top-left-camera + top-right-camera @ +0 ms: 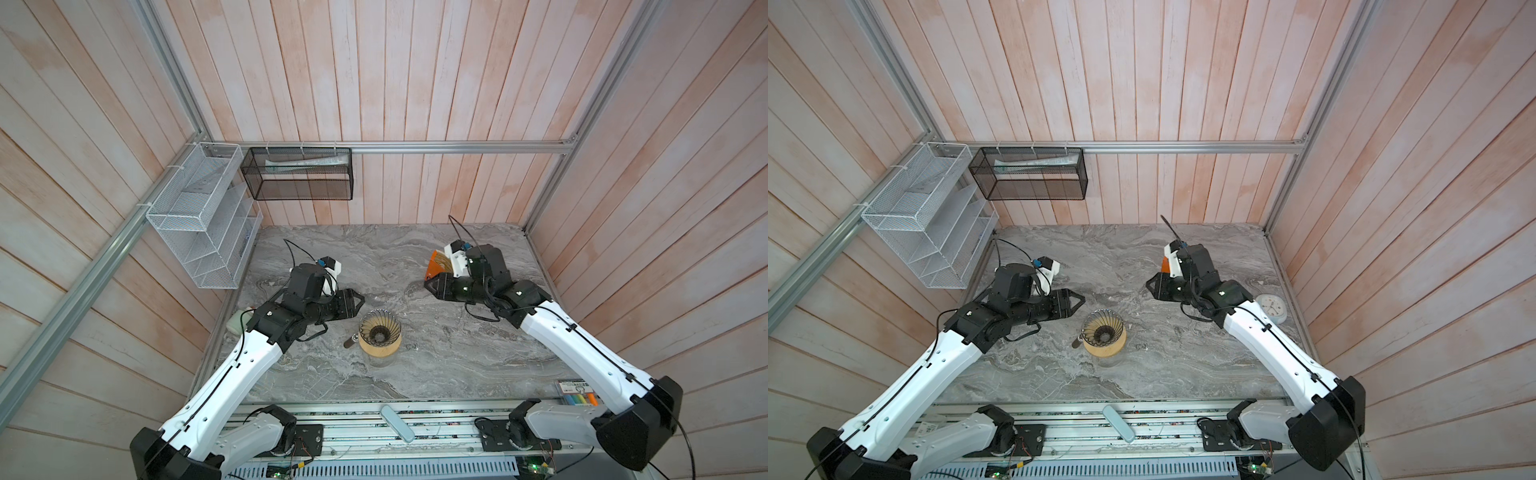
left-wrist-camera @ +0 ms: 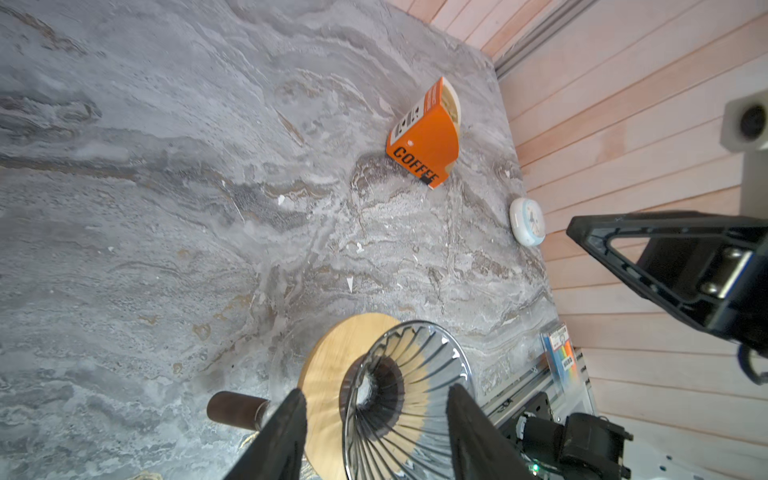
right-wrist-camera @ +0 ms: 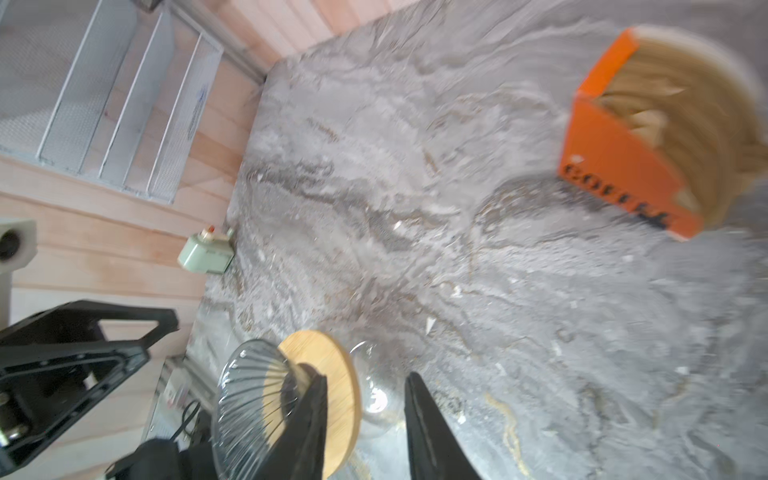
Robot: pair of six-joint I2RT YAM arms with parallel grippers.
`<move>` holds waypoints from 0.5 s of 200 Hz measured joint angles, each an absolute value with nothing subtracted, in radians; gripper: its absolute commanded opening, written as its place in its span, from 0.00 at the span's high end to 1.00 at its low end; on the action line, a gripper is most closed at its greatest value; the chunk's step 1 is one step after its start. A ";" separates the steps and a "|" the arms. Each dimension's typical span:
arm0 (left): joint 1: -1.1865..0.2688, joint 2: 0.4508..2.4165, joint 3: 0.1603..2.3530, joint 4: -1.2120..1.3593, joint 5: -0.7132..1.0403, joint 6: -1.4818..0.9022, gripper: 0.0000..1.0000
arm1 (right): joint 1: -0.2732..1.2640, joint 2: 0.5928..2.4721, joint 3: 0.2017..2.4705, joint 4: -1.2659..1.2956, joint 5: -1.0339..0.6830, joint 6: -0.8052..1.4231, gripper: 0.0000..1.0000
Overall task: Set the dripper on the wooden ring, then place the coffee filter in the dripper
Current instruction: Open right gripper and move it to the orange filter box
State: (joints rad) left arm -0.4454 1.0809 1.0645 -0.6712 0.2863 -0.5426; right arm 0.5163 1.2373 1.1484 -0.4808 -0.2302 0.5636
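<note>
Presumably to steady it, my left gripper hangs half-open, empty, beside the smoky ribbed see-through dripper; my right gripper, narrowly parted and empty, hovers by the tan paper coffee filter (stacked in an orange wedge-shaped stand).

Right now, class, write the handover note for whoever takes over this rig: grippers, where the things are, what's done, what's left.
Open and empty: left gripper close to the dripper, right gripper near the orange stand.
The coffee filter sits in the stand's stack.
The dripper is empty, on the wooden ring over the glass jug.
Done: nothing yet.
To do: pick one filter and seat it in the dripper.
</note>
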 measured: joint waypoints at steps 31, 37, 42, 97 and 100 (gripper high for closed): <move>-0.409 1.083 1.065 -0.654 0.316 -0.544 0.44 | 0.350 1.199 1.032 -0.423 -0.221 0.500 0.75; -0.406 1.085 1.065 -0.647 0.321 -0.544 0.44 | 0.319 1.200 1.006 -0.409 -0.218 0.490 0.77; -0.404 1.088 1.065 -0.638 0.328 -0.546 0.44 | 0.295 1.201 0.986 -0.395 -0.216 0.477 0.80; -0.382 1.164 1.065 -0.543 0.389 -0.562 0.44 | 0.215 1.267 0.848 -0.228 -0.176 0.331 0.89; -0.381 1.169 1.065 -0.539 0.391 -0.563 0.44 | 0.215 1.277 0.846 -0.214 -0.171 0.321 0.89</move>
State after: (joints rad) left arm -0.3809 1.1690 1.0645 -0.5392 0.3908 -0.5629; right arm 0.2150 1.2770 0.8455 -0.2142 -0.1715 0.3206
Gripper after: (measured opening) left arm 0.564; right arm 0.115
